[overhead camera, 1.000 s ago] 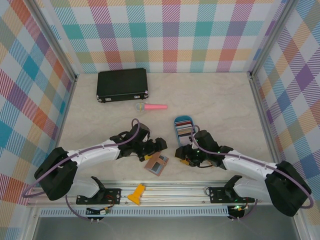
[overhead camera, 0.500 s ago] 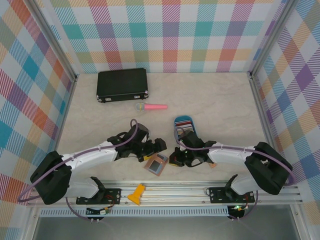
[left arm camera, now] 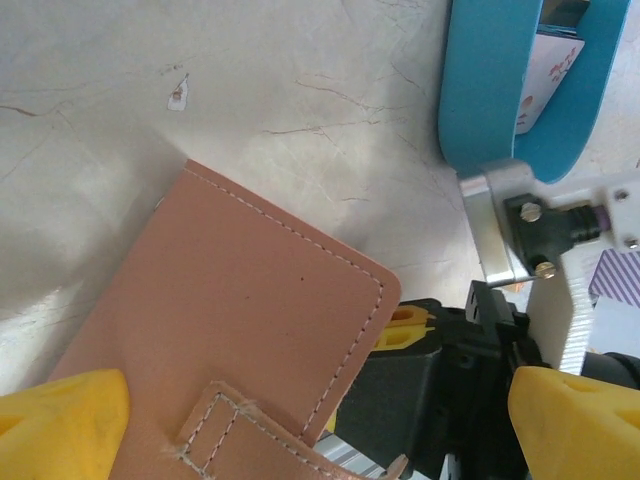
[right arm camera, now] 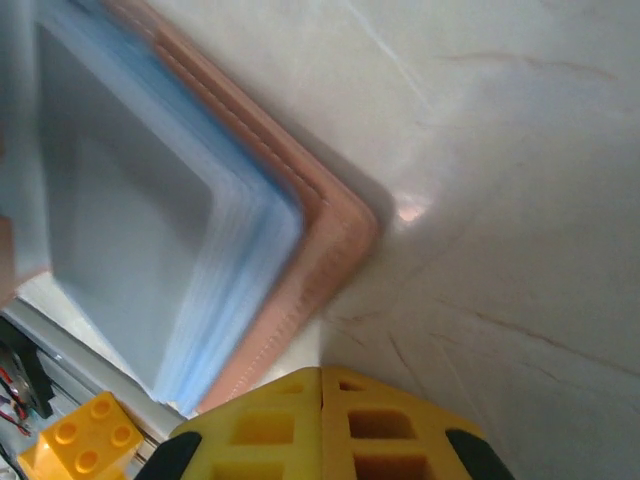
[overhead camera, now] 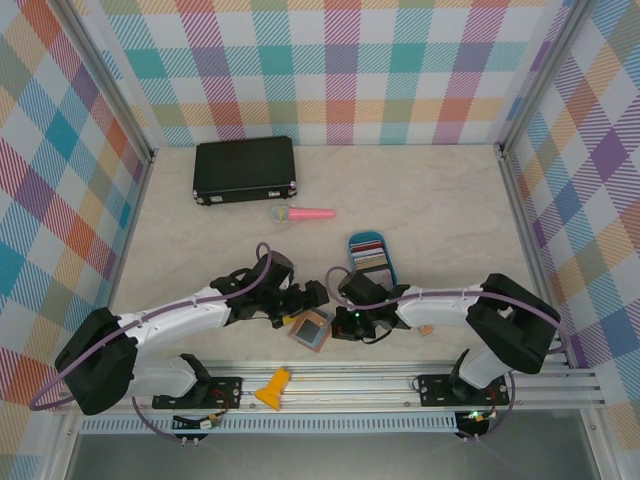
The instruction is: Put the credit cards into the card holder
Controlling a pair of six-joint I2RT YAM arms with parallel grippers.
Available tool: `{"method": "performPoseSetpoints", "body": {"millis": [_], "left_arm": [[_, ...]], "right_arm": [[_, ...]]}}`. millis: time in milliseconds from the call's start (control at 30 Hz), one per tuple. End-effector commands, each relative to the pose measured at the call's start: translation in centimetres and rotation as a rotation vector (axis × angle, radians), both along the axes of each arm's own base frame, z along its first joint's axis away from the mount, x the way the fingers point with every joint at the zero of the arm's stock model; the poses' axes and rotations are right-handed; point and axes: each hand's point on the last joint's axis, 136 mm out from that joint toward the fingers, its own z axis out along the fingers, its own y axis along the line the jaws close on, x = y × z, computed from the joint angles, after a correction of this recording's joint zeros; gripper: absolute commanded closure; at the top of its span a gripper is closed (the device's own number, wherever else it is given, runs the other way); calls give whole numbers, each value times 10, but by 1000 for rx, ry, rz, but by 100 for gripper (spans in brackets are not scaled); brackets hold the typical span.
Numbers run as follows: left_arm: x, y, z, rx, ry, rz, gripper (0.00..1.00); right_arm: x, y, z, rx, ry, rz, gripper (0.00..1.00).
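Two arms meet over the card holder (overhead camera: 313, 329) nr the front edge of the marble-look table (overhead camera: 450, 210). The holder lies open and flat, grey-blue inner side up in the top view, w/ its pinkish-brown leather edge showing in the right wrist view.

The left gripper (overhead camera: 305, 306) hovers at the holder's upper-left side, jaws wide apart. In its wrist cam the yellow fingertips (left arm camera: 60, 420) stand at either side of the frame w/ the stitched leather (left arm camera: 230, 330) between them. The right-hand tip doesn't touch the leather; whether the left-hand one does can't be told.

The right gripper (overhead camera: 340, 325) reaches in from the opposite side, jaws pressed together. Its yellow tips (right arm camera: 322, 425) are down at the table by the holder's rounded corner (right arm camera: 345, 225).

The credit cards (overhead camera: 369, 262) stand stacked in a blue oval tray (overhead camera: 366, 240), just behind the right gripper and apart from the holder. A black case (overhead camera: 245, 170) and a pink-handled item (overhead camera: 302, 213) lie farther back, well apart from both arms.
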Motion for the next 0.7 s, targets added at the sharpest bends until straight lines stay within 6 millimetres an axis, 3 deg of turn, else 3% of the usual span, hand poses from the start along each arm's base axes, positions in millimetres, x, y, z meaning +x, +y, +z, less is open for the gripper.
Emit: {"method": "performPoseSetpoints", "body": {"millis": [0,300,467,667], "left_arm": [[-7,5,-1,5,2,10,3],[-10,7,-8,-6,19,27,3],[-10,6,-15,-11,24,32,3],[-7,-2,-19,-36,29,24,3]], "right_arm": [[7,7,-3,-19,-47,24,100],[27,18,-10,-15,-69,-17,100],[54,21,1,61,-90,-59,100],[72,27,18,150,-108,-59,99]]}}
